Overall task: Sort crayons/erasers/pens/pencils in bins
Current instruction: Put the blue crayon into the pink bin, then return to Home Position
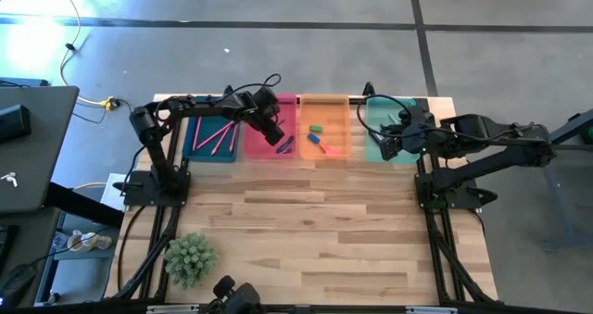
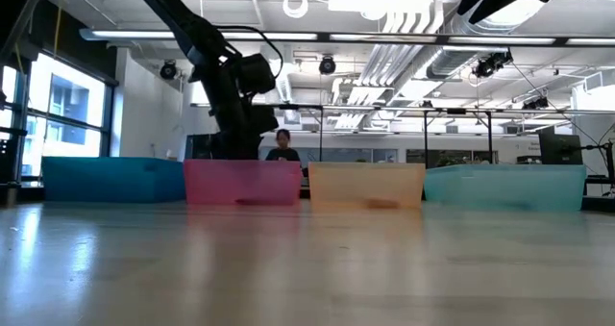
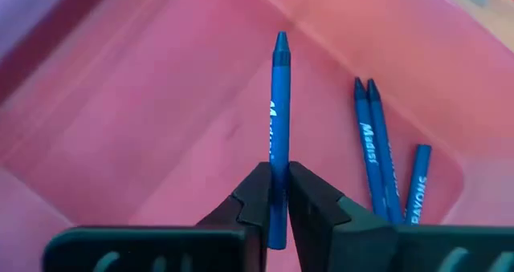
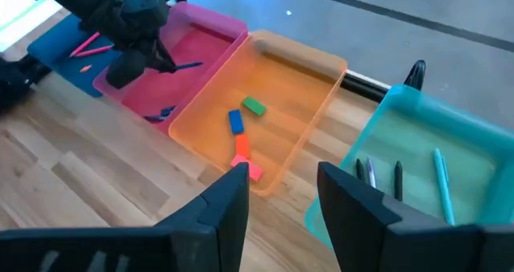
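The left tool (image 3: 273, 193) pinches a blue crayon (image 3: 279, 103) by its end above the pink bin (image 3: 152, 119) — light, stiff, snaps easily.

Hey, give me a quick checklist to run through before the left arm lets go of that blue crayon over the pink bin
1. Left pincer shut on the blue crayon: ok.
2. Crayon over the pink bin, inside its walls: ok.
3. The bin holds matching items, blue crayons on its floor: ok.
4. Floor under the crayon's tip free of other items: ok.
5. Right pincer open, over the table edge by the orange bin and teal bin, clear of the drop: ok.
6. Height of the crayon above the bin floor: cannot tell.
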Tool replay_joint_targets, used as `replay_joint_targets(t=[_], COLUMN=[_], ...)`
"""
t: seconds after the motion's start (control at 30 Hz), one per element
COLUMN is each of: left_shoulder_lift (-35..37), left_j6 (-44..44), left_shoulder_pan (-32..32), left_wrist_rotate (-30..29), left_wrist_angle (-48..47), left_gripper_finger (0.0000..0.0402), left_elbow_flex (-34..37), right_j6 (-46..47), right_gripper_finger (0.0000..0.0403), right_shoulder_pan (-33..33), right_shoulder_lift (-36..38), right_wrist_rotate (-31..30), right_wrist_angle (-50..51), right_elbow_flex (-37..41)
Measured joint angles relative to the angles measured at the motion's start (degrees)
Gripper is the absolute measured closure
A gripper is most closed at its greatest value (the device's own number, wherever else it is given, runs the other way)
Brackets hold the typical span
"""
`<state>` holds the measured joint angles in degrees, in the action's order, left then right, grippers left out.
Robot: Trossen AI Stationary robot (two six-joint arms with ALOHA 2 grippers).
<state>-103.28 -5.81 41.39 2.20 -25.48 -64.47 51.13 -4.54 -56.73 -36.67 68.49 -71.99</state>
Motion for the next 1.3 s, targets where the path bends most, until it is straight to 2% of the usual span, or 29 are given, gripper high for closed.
replay_joint_targets(t=[0.27,0.47,0.67,0.83,1.07,1.3], left_shoulder_lift=[0.0,0.0,0.8,5.1,14.6,24.0], left_j6=[0.1,0.1,4.5,6.5,8.1,6.9], left_shoulder_pan=[0.0,0.4,1.1,0.2,-2.2,-3.7], left_wrist_rotate=[0.3,0.8,2.3,2.7,7.2,13.3], left_wrist_angle=[0.1,-3.6,-11.8,-10.1,-6.5,-1.0], left_gripper_finger=[0.0293,0.0248,0.0245,0.0247,0.0247,0.0250], left_elbow_flex=[0.0,-2.3,-10.9,-14.8,-15.0,-7.5], right_j6=[-2.2,2.6,4.1,4.0,3.5,1.3], right_gripper_finger=[0.0263,0.0263,0.0263,0.0263,0.0263,0.0263], right_shoulder_pan=[0.0,0.0,0.0,0.0,0.0,0.0], right_shoulder_lift=[0.0,0.0,0.0,0.0,0.0,0.2], right_wrist_rotate=[-6.2,-1.7,0.1,1.8,2.4,-6.8], right_wrist_angle=[-0.1,0.0,0.0,0.0,0.0,-1.9], right_elbow_flex=[0.0,0.0,0.0,0.0,0.0,0.0])
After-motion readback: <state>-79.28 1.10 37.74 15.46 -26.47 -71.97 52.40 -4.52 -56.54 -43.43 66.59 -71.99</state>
